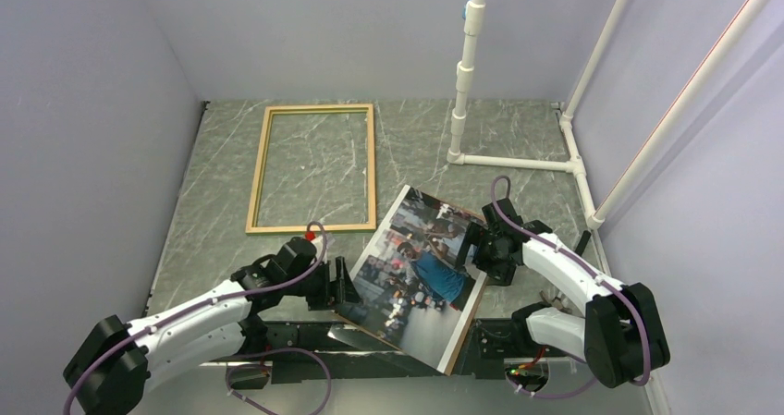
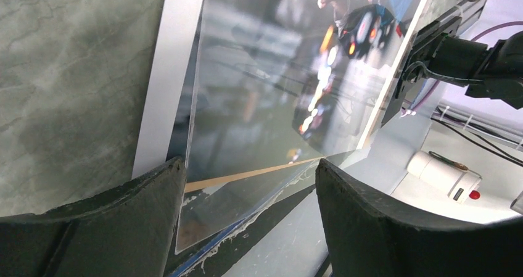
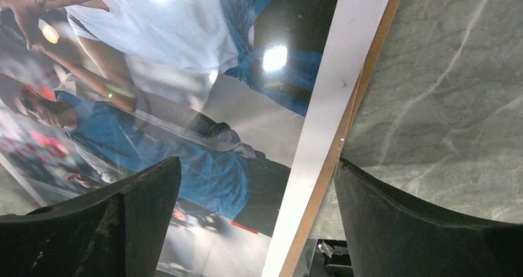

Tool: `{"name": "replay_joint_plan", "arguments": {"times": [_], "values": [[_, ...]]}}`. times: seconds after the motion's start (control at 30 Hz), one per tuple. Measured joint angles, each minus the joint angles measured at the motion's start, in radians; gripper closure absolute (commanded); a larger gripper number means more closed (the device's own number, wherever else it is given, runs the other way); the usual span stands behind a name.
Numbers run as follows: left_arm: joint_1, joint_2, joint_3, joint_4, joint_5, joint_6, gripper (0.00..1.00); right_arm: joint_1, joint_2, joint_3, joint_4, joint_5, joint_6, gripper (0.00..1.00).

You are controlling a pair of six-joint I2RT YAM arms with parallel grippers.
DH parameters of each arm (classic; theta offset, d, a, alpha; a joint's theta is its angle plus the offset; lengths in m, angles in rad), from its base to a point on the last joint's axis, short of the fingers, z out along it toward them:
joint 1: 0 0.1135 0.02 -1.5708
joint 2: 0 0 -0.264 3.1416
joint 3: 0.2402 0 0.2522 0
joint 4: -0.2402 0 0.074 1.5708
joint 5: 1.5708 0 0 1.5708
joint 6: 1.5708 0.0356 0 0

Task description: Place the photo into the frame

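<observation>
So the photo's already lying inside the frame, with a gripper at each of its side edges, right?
Not inside. The top external view shows the frame lying empty at the back left. The photo sits apart from it near the front, with the left gripper and right gripper at its side edges.

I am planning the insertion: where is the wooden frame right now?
In the top view the wooden frame lies flat on the table, left of centre toward the far wall, apart from the photo, which sits nearer and to its right.
</observation>
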Motion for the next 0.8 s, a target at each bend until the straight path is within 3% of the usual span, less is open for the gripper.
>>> {"name": "replay_joint_plan", "arguments": {"times": [0.37, 0.8], "values": [[0.000, 0.028, -0.024, 0.123, 0.001, -0.010, 0.23, -0.006, -0.001, 0.000, 0.014, -0.019, -0.029, 0.06], [0.001, 0.200, -0.029, 0.347, 0.018, -0.048, 0.28, -0.018, 0.013, 0.034, 0.021, -0.005, -0.105, 0.06]]}}
